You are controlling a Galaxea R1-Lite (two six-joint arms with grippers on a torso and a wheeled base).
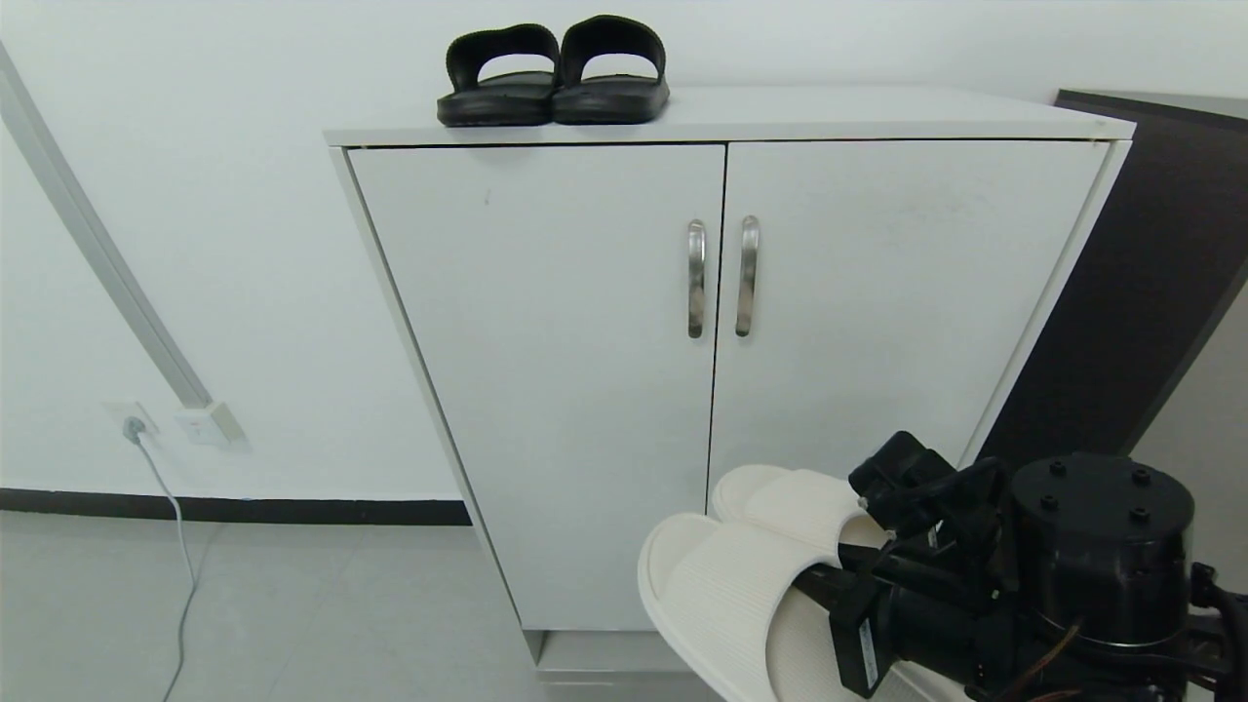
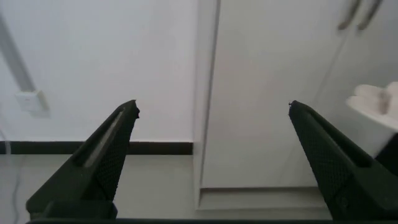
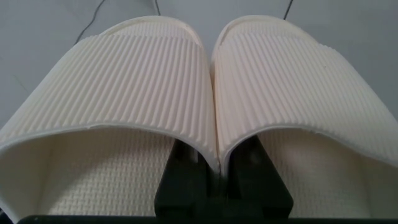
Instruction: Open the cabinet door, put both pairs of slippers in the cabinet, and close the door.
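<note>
Slippers, the white pair (image 1: 741, 585), hang low before the cabinet (image 1: 546, 390) in the head view, carried by the right gripper (image 1: 843, 570). The black pair (image 1: 554, 78) sits on the cabinet top. Both doors are shut, their handles (image 1: 695, 278) side by side at the middle, so nothing can go inside yet.

In the left wrist view, the left gripper (image 2: 214, 107) faces the cabinet's lower left edge. Its fingers (image 2: 106, 155) are spread and empty, likely free for pulling a handle.

In the right wrist view, the right fingers (image 3: 186, 183) clench the two inner strap edges together, so one grasp carries both.
</note>
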